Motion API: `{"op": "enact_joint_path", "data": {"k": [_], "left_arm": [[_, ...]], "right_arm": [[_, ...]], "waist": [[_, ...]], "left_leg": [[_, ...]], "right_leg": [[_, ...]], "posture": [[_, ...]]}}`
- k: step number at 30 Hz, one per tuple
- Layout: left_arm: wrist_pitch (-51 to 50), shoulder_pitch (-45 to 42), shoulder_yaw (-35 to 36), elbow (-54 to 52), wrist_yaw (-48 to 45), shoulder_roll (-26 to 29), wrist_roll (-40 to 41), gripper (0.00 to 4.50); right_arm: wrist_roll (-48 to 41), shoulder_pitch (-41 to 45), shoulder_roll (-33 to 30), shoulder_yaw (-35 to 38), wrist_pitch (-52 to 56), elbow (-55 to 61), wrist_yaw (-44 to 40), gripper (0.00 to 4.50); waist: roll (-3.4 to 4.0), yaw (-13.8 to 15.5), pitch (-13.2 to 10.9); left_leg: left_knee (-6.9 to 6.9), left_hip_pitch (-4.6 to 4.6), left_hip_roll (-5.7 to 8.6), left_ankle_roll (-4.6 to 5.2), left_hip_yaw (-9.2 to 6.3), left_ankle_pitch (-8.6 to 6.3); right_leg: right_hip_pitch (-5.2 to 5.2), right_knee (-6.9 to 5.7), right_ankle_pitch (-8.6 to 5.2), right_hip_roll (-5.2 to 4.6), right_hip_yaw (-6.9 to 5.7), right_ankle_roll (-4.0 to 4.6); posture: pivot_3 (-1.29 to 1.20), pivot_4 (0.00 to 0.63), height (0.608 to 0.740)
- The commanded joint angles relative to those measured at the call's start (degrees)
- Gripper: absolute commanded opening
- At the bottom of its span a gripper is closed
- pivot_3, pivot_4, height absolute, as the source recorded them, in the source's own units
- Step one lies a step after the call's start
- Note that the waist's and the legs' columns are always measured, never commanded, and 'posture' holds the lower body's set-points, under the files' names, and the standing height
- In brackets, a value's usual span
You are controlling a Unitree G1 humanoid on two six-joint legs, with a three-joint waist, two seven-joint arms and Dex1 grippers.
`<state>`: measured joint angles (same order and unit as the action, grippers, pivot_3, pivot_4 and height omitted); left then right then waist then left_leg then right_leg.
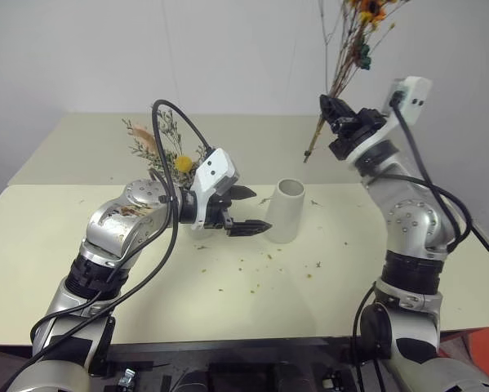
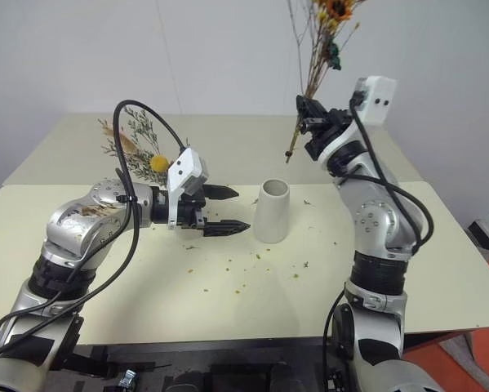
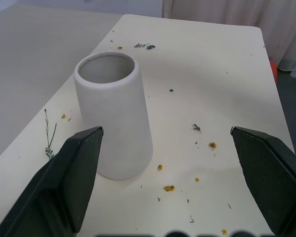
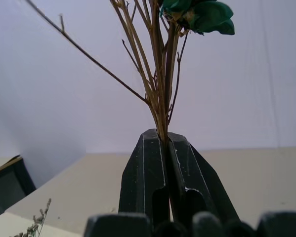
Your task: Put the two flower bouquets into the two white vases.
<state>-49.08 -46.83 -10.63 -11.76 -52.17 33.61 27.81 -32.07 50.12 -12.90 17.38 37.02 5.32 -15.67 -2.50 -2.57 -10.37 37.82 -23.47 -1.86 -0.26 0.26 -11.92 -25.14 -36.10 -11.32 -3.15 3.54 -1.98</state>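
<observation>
I see a pale cream desk (image 1: 228,302) strewn with dried crumbs. My right hand (image 1: 332,110), raised high, is clamped on the thin brown stems of the golden-yellow dried bouquet (image 1: 354,45). My left hand (image 1: 248,211) is spread wide just beside the tapered white vase. The grey-green sprig bouquet (image 1: 164,147) with a round yellow bloom stands behind my left arm.

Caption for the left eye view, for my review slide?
Right end effector lifts the yellow bouquet by its stems; open left end effector waits beside the tapered vase.
</observation>
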Motion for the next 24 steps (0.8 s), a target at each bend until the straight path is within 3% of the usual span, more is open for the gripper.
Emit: {"op": "enact_joint_path", "data": {"k": [1,24], "left_arm": [[0.02,-0.47,0.72,-1.41,0.37,0.21,-0.13,4.5],[-0.74,0.05,0.89,-1.97,1.23,0.65,0.1,4.5]], "right_arm": [[1.02,0.51,0.29,-1.71,-3.71,-0.15,-0.41,0.02],[4.35,-12.53,-2.0,-10.17,-4.96,7.73,-3.29,0.02]], "waist": [[0.0,-0.01,0.0],[0.0,0.05,0.0]], "left_leg": [[0.0,0.0,0.0,0.0,0.0,0.0],[0.0,-0.01,0.0,0.0,-0.01,0.0]], "right_leg": [[0.0,0.01,0.0,0.0,0.0,0.0],[-0.02,0.0,-0.02,0.0,0.0,-0.03]], "posture": [[0.0,0.15,0.74],[0.0,0.15,0.74]]}}
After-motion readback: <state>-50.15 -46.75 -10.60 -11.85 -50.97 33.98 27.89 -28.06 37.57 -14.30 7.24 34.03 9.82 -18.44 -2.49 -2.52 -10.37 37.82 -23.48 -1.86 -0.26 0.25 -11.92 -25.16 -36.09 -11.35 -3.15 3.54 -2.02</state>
